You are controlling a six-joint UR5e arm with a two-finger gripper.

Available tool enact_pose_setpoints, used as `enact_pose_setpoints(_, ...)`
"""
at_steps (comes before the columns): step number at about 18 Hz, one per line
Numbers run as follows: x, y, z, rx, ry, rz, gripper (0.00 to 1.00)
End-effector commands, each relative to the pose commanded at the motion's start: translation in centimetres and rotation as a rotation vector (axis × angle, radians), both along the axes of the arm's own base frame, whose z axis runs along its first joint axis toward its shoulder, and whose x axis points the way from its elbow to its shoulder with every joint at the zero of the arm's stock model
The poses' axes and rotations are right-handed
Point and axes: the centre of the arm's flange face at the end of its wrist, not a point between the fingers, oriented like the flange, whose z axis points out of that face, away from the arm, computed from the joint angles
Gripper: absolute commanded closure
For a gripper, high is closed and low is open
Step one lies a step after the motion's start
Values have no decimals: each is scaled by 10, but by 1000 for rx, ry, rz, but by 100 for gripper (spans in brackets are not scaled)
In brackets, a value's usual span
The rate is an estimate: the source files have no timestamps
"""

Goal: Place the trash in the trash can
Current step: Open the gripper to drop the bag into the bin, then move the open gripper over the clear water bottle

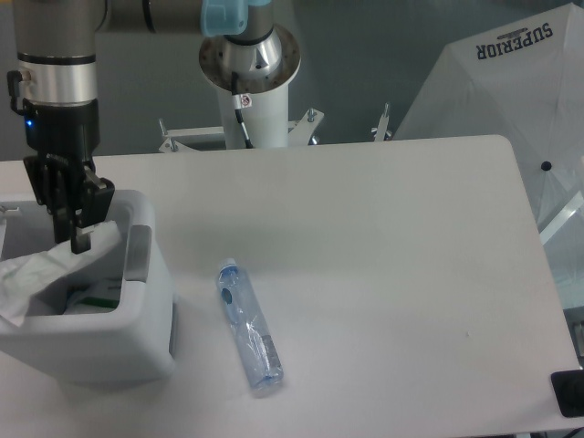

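The trash can [100, 345], a boxy white bin with a grey side panel, stands at the table's front left. My gripper [80, 241] hangs over its opening, fingers pointing down and shut on the crinkled white wrapper [41, 272]. The wrapper droops from the fingertips into the bin and over its left rim. A bit of green shows inside the bin, below the gripper. The slim clear bluish bottle [248, 326] lies flat on the table to the right of the bin, cap toward the back, well apart from the gripper.
The arm's white base column [248, 87] rises at the table's back edge. White fabric printed SUPERIOR [511, 82] stands beyond the right edge. A black object [568, 394] sits at the front right corner.
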Motion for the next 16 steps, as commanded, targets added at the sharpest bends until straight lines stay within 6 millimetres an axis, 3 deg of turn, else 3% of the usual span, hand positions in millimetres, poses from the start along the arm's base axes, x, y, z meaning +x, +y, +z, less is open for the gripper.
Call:
enact_pose_setpoints(7,-4,-12,21,54,-45,83,1)
enact_pose_setpoints(13,-123,-47,10,125,-251,558,0)
enact_pose_setpoints(16,-168,-46,-23,108,-334,714,0)
